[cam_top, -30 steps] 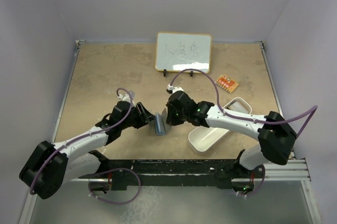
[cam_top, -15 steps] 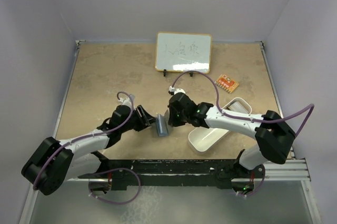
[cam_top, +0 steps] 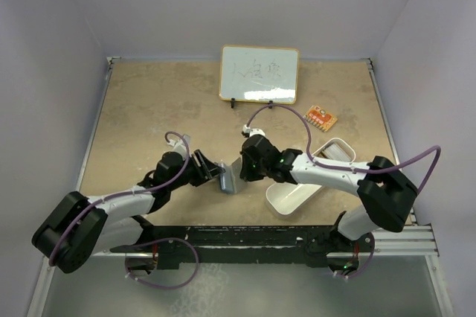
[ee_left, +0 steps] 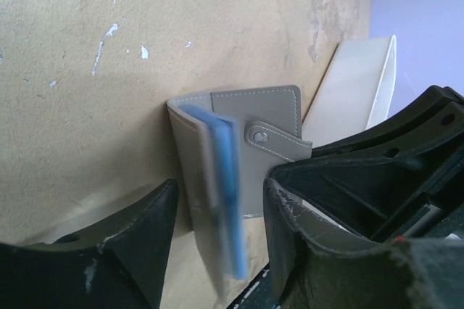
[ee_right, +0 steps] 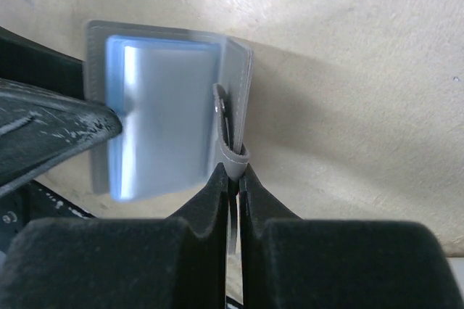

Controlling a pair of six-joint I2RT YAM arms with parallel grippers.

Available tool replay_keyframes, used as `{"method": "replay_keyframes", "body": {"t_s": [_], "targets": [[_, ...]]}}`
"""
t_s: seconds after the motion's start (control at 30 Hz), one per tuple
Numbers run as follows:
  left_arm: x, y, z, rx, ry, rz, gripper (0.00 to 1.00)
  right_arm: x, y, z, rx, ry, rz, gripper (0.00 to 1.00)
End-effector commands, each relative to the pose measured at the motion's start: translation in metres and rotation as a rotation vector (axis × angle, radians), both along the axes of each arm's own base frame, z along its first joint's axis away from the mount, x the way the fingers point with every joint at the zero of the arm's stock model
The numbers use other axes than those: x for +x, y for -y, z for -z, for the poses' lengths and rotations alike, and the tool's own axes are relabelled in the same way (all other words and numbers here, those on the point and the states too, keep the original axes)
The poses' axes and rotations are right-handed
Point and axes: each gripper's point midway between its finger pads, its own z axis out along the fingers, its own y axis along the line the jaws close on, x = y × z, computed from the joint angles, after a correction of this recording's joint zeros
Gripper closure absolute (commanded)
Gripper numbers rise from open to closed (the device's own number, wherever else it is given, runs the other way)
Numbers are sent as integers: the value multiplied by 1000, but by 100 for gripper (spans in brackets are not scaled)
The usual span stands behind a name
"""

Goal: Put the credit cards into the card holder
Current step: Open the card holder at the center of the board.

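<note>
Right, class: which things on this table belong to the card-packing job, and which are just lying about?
Job: grey stitched folding wallet; light blue flat card tucked in it.
Lying about: white oblong tray; wood-framed whiteboard on its stand; orange-gold rectangular thing.

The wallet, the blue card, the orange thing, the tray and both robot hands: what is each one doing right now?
card holder: open, standing on edge on the table.
blue card: inside the card holder, against one flap.
orange thing: flat on the table, outside the holder.
white tray: lying on the table.
left gripper: open, fingers either side of the blue card's flap.
right gripper: shut on the card holder's strap.
</note>
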Motion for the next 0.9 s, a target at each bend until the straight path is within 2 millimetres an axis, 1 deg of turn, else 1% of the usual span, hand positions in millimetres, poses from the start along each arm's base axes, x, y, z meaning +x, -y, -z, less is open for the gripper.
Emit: {"method": "replay_keyframes", "body": {"t_s": [0.0,0.13,0.33,0.5,0.67,0.73,0.77,0.8,0.87], "targets": [[9,4,-9,1,69,17,56,5,2,-2,53,31,30,100],[11,5,-9,5,69,18,68,7,1,-3,94,52,30,100],[11,3,-8,21,62,10,78,9,5,-2,82,56,34,100],[13,3,-6,45,55,18,92,12,10,-1,59,58,34,98],[14,6,-12,31,63,25,100,17,16,0,35,76,36,96],[13,8,-15,15,64,32,100,16,14,1,40,71,21,91],[13,9,-17,8,64,34,100,16,12,0,48,69,11,86],[13,9,-17,7,64,32,100,17,9,-7,60,77,-3,79],[13,7,-17,8,62,19,100,19,10,-24,44,94,-14,67]]}}
